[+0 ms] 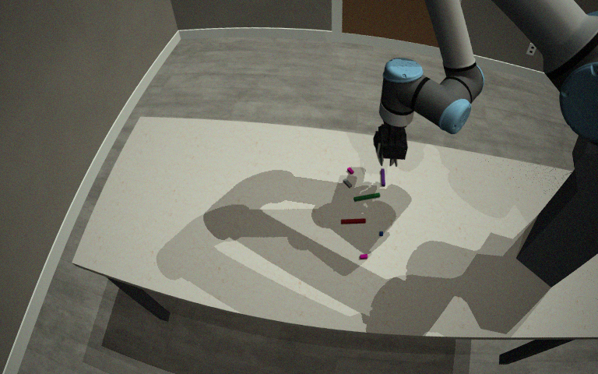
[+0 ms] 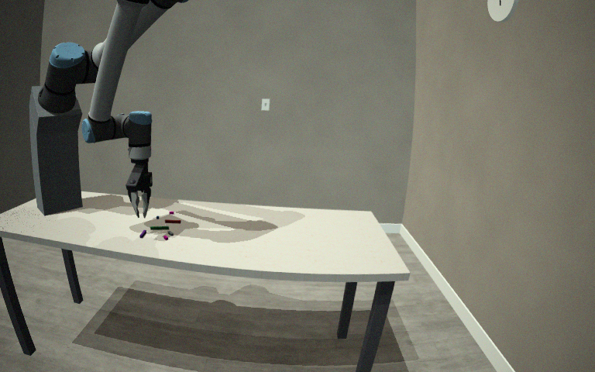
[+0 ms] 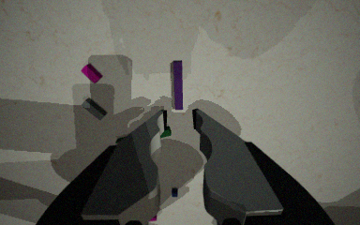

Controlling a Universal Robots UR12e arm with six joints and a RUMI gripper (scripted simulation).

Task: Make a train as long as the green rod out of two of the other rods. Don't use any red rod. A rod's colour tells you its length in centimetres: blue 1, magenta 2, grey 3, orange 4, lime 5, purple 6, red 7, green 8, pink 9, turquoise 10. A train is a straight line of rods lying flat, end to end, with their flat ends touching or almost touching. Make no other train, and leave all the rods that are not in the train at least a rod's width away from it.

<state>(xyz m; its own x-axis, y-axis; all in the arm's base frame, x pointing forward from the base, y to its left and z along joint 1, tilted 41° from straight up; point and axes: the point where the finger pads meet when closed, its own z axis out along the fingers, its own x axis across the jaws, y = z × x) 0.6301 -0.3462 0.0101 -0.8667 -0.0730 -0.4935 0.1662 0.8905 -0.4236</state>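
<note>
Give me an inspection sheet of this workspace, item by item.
Surface: pale table, heavily shadowed.
Job's things: green rod, purple rod, two magenta rods, grey rod, blue rod, red rod; all flat and apart, no train yet.
Clutter: nothing seen.
Claw: narrowed, holding nothing, above the table near the purple rod's end.
Cables: nothing seen.
Surroundings: wall outlet, clock, dark arm pedestal.

top, side (far), wrist: all share table [image 1: 184,145].
</note>
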